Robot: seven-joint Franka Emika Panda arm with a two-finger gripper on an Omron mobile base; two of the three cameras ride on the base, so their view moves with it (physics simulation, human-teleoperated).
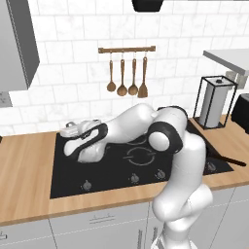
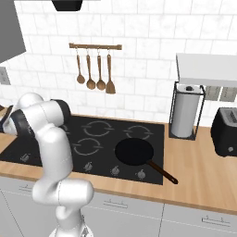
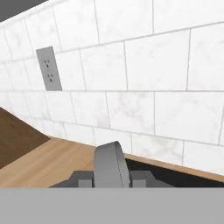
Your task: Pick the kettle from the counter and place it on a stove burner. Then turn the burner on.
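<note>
My gripper [image 3: 110,177] is shut on a grey arched handle [image 3: 111,162], the kettle's; its body is hidden below the view's edge. In the left base view the arm reaches left and the hand [image 1: 67,131] hangs over the back left corner of the black cooktop [image 1: 112,177]. The kettle is hidden behind the hand there. A broken-ring burner [image 1: 139,156] lies to the hand's right, at the cooktop's front middle, and is bare [image 2: 88,146]. Light-brown wooden counter [image 1: 24,170] runs to the left, and it also meets the tiled wall [image 3: 48,162].
A black frying pan [image 2: 134,152] sits on the front right burner, handle pointing right. A row of knobs [image 1: 133,178] lines the cooktop's front. A paper towel holder [image 2: 185,111] and black toaster [image 2: 227,132] stand at the right. A wall outlet [image 3: 48,69] faces the hand.
</note>
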